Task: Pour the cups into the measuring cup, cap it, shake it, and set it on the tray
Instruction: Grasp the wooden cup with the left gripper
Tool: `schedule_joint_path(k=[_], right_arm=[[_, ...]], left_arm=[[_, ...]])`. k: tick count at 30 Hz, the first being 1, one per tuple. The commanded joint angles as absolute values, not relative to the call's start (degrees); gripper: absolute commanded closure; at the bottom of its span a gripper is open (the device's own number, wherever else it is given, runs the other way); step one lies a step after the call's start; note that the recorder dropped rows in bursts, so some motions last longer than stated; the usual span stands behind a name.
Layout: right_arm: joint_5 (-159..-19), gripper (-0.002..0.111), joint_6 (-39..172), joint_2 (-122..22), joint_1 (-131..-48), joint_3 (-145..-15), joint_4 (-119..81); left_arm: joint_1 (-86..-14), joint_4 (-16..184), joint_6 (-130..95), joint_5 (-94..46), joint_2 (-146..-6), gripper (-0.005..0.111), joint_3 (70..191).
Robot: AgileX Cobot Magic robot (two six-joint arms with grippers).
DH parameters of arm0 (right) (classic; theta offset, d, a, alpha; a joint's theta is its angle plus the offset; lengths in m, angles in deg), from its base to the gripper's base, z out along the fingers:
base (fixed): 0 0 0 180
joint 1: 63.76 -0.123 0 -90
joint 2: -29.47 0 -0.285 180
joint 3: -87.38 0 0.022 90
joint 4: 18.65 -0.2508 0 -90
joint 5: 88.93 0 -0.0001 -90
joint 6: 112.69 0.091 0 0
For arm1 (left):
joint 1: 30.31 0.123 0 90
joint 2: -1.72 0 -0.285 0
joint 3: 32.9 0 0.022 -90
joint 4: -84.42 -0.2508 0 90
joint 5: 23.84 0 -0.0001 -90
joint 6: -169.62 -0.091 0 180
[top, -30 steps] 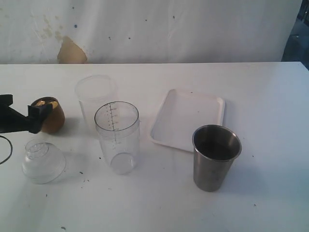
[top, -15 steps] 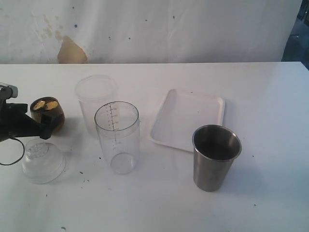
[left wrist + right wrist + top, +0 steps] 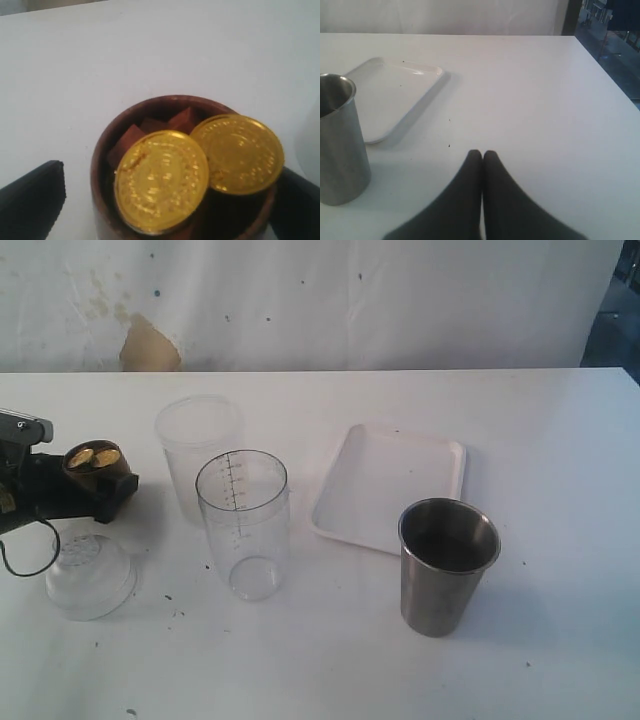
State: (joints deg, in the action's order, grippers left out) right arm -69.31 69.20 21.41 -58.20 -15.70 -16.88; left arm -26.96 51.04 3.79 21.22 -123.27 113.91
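Measuring cup (image 3: 242, 525) stood upright and empty near the middle of the table (image 3: 560, 440), so no pouring had been done; capping, shaking and the move to the tray (image 3: 390, 485) all remained. The left gripper (image 3: 112, 485) was spread wide with a finger on each side of the wooden cup (image 3: 100, 462), which sat on the table holding two gold coins (image 3: 162, 180) over brown blocks (image 3: 150, 127); by my reading a grasp was being set up, though contact could not be told. The right gripper (image 3: 482, 165) was clenched on nothing, near the steel tumbler (image 3: 448, 565). A clear domed lid (image 3: 88, 575) lay in front of the wooden cup. The tumbler's dark inside hid any contents, and the left arm was cut off at the exterior view's edge.
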Motion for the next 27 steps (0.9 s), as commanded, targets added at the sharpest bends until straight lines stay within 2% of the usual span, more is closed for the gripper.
schedule_joint_path(k=[1, 27], right_arm=[[-69.29, 0.108, 69.51, 21.68, -58.05, -15.4, -16.56], [-69.29, 0.108, 69.51, 21.68, -58.05, -15.4, -16.56]], left_arm=[[-27.0, 50.98, 4.29, 22.14, -124.87, 0.002, 115.57], [-27.0, 53.54, 5.13, 27.24, -127.02, 0.002, 117.34]])
